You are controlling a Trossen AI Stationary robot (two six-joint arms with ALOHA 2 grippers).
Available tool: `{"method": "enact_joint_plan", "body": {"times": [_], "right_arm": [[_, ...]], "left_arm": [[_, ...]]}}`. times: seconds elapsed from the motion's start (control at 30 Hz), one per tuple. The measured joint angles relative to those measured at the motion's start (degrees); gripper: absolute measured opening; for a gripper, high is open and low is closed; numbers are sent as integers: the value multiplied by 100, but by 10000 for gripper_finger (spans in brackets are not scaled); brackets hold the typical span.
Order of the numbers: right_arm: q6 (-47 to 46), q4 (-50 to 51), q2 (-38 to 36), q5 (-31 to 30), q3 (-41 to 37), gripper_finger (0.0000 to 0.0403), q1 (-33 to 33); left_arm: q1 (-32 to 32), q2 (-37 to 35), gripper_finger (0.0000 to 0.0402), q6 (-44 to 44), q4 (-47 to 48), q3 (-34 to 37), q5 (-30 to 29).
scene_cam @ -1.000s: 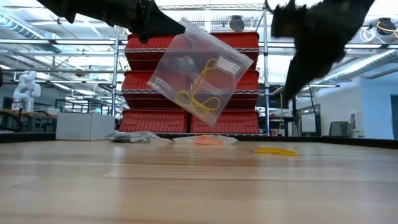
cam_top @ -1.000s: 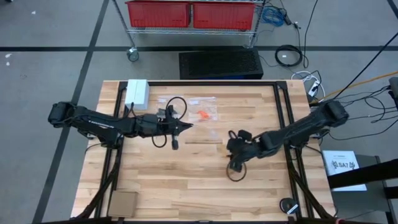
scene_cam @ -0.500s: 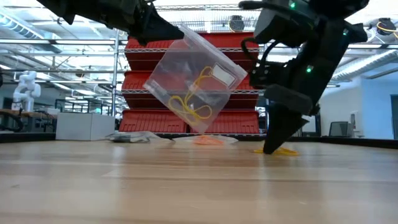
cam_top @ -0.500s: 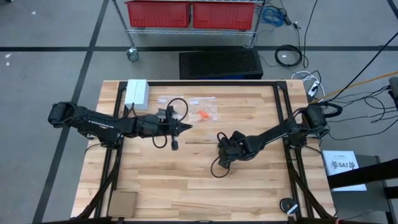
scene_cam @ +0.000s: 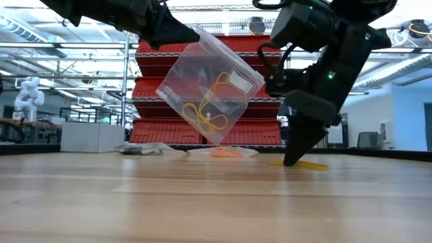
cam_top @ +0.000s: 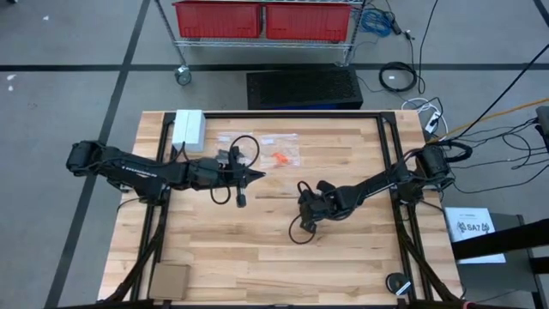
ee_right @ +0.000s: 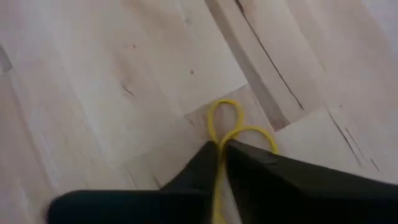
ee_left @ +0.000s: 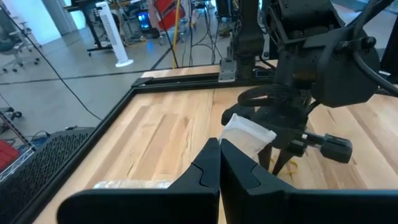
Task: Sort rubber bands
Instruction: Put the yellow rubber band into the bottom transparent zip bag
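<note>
Progress midway | left pincer [scene_cam: 192, 30] clamped on bag [scene_cam: 210, 86] with yellow bands | my right pincer [ee_right: 221, 149] pinches a yellow band [ee_right: 227, 127] on surface [cam_top: 257, 249] | orange bands [cam_top: 280, 158] in their own bag on the table

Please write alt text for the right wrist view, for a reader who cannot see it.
The right tool pinches a yellow rubber band against the wooden table. The band's loops stick out past the two dark fingertips.

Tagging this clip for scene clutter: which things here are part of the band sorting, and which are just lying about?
In the job:
- yellow rubber band on the wood, pinched by the right gripper
- clear plastic zip bag with yellow bands, held up by the left gripper
- orange bands

Lying about:
- white box
- brown cardboard square
</note>
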State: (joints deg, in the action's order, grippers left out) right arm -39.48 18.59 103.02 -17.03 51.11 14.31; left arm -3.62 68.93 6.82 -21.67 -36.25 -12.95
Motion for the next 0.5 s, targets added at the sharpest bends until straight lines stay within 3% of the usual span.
{"method": "enact_joint_plan", "body": {"times": [0.1, 0.27, 0.37, 0.5], "right_arm": [[122, -80, 3, 52, -6, 11, 61], [142, -74, -221, 223, -15, 4, 137], [219, 37, -582, 644, -61, 2, 191], [394, -118, -1190, 539, -31, 1, 203]], "left_arm": [[0, 0, 0, 1, -4, 0, 0], [17, 0, 0, 5, 0, 0, 0], [74, 0, 0, 0, 34, 0, 2], [168, 2, 0, -29, 151, 0, 2]]}}
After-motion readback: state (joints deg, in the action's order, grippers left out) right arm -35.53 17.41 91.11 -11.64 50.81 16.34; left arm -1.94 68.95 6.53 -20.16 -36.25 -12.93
